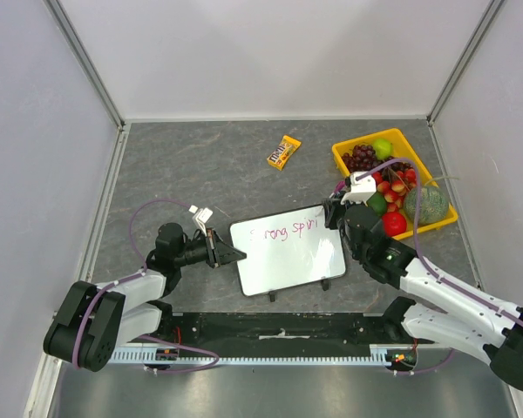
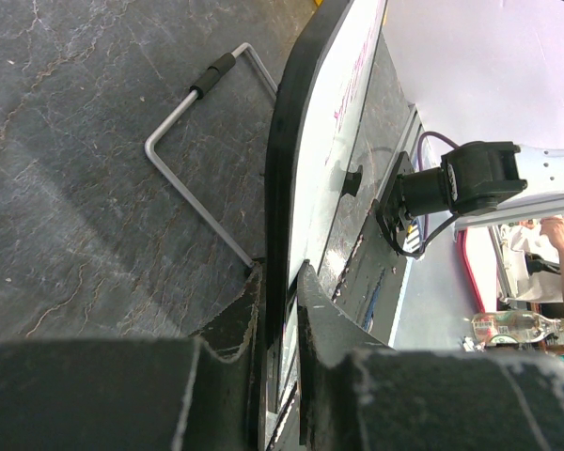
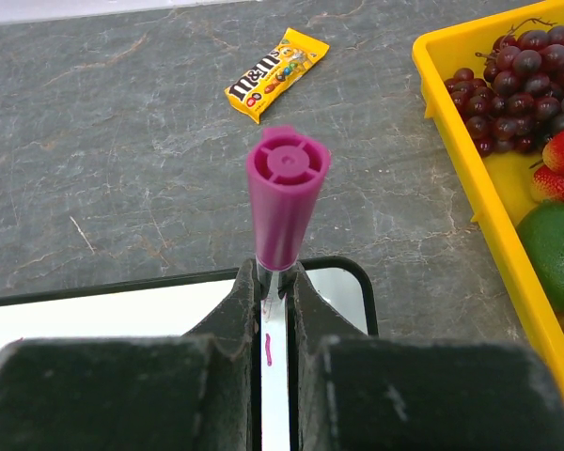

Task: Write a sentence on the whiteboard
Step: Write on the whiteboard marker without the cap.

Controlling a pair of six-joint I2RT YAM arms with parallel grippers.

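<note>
The whiteboard (image 1: 288,257) stands at a slant on the grey table between the two arms, white with a thin black rim. The sentence (image 1: 283,232) runs along its upper part in thin pink handwriting. My left gripper (image 1: 235,255) is shut on the whiteboard's left edge; in the left wrist view its jaws (image 2: 282,282) pinch the black rim (image 2: 287,141). My right gripper (image 1: 336,213) is over the board's top right corner. It is shut on a pink marker (image 3: 287,188) that stands upright, butt end toward the camera. A short pink stroke (image 3: 267,349) shows on the whiteboard (image 3: 122,319) between the right fingers.
A yellow tray (image 1: 338,157) of grapes, strawberries, limes and other fruit sits just right of the right gripper, its wall (image 3: 503,197) close by. An M&M's packet (image 1: 284,151) lies behind the board. A bent wire stand (image 2: 193,141) props up the board from behind. White walls enclose the table.
</note>
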